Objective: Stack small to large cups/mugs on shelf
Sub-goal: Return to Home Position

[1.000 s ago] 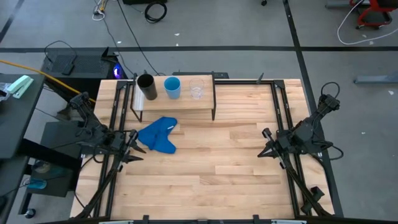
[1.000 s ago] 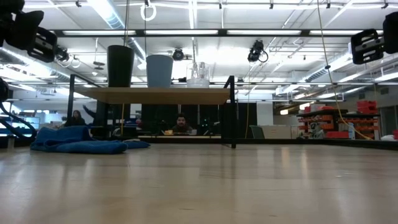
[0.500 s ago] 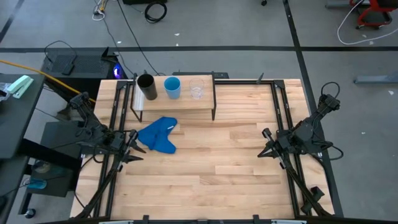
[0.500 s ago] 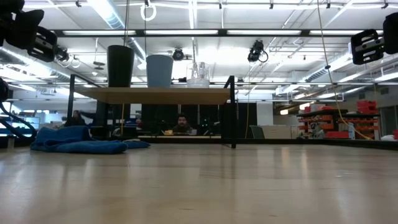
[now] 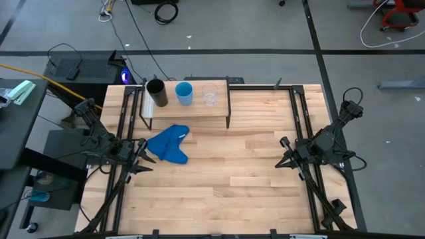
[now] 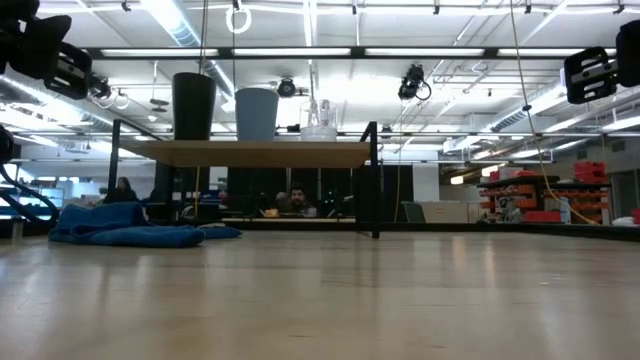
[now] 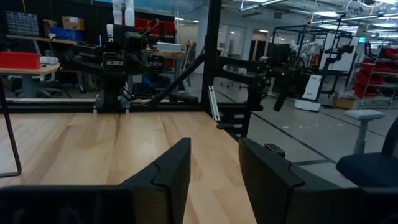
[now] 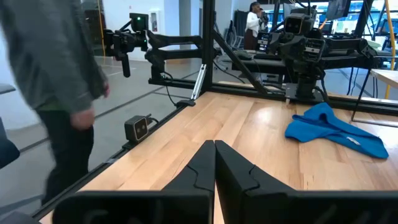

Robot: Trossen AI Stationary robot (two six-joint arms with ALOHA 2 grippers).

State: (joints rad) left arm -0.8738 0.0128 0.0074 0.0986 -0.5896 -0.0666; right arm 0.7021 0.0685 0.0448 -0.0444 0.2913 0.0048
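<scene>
Three cups stand upright in a row on the shelf [image 5: 199, 109] at the table's far side: a black cylinder [image 5: 157, 92] on the left, a light blue cup [image 5: 184, 93] in the middle and a small clear cup [image 5: 210, 95] on the right. They also show in the low view, black [image 6: 193, 105], blue [image 6: 257, 113] and clear [image 6: 319, 120]. My left gripper [image 5: 141, 158] is open and empty at the table's left edge, and shows in its own wrist view [image 7: 214, 174]. My right gripper [image 5: 284, 154] is shut and empty at the right edge, and shows in its own wrist view [image 8: 214, 163].
A crumpled blue cloth [image 5: 170, 145] lies on the table in front of the shelf's left half, close to my left gripper. A person [image 8: 56, 93] stands on the floor beyond the table's edge in the right wrist view.
</scene>
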